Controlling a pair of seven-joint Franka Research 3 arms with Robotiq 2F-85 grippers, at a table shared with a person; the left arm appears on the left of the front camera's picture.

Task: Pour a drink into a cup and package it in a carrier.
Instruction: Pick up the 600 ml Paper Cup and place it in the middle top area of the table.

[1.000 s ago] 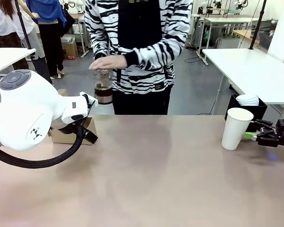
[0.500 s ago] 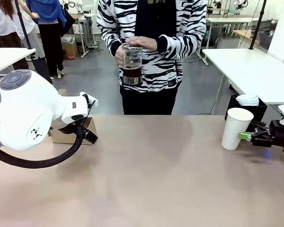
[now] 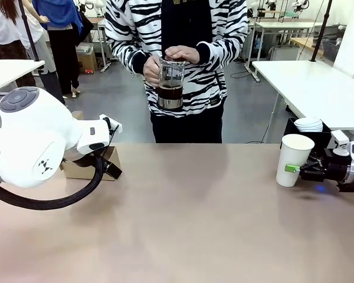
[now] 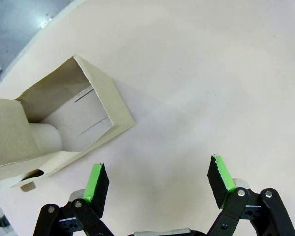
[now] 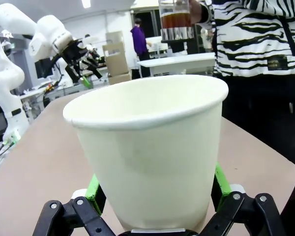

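Right wrist view: we see the right claw clamped on the cup, with a green pad pressed against each side low on its wall. The cup stands upright and open-topped on the tabletop. Well beyond that claw, a person's hands hold a clear jug of dark drink in the air. In the left wrist view, the left claw hangs with its fingers wide apart over bare tabletop. The brown carrier lies ahead of one finger, near it but not touching.
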